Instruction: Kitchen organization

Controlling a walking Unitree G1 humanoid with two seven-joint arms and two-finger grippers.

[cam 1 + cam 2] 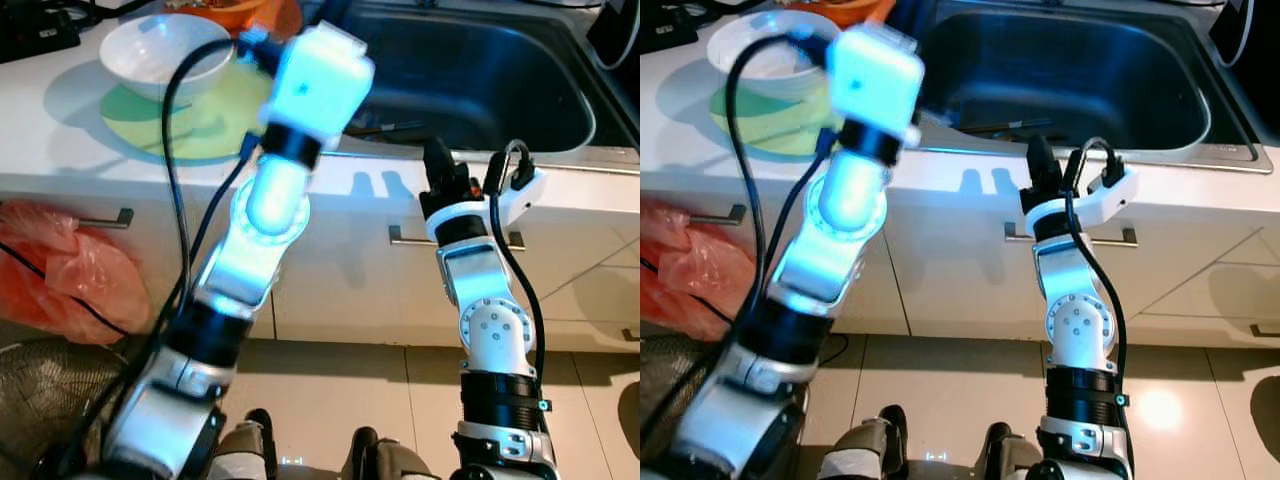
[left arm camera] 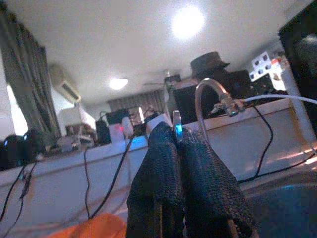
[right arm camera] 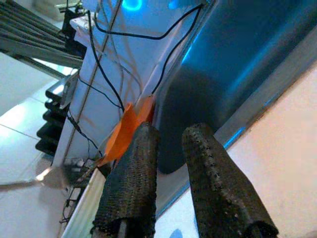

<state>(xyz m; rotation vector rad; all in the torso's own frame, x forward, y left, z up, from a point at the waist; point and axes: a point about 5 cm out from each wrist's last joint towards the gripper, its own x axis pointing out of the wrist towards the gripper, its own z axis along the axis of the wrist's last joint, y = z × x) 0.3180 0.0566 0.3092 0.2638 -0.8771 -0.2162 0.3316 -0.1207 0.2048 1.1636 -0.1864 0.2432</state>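
White bowl (image 1: 160,55) sits on a yellow-green round mat (image 1: 200,115) on the white counter (image 1: 60,140), left of the sink. Bowl looks empty as far as its inside shows. Behind it, an orange container (image 1: 245,12) at the back of the counter; contents cannot be made out.

Stainless steel sink (image 1: 470,80) is set in the counter to the right. A dark, thin utensil (image 1: 385,128) lies in the basin near the front wall; its kind cannot be told.

Left gripper (image 2: 181,163): arm raised high over the counter, between bowl and sink, its white wrist housing (image 1: 320,75) blurred and bright. In the left wrist view the two black fingers (image 2: 153,178) are pressed together, a thin, shiny metal object between them, pointing up toward a ceiling and a curved faucet (image 2: 208,96).

Right gripper (image 3: 171,168): at the front edge of the counter just before the sink, fingers (image 1: 440,165) pointing toward the basin. In the right wrist view the fingers stand slightly apart with a narrow gap, holding nothing.

Below the counter: white cabinet doors with bar handles (image 1: 105,218). A red-orange plastic bag (image 1: 60,275) hangs at the left cabinet. A wire fan grille (image 1: 40,395) is on the floor at lower left. Tiled floor (image 1: 340,390) beneath.
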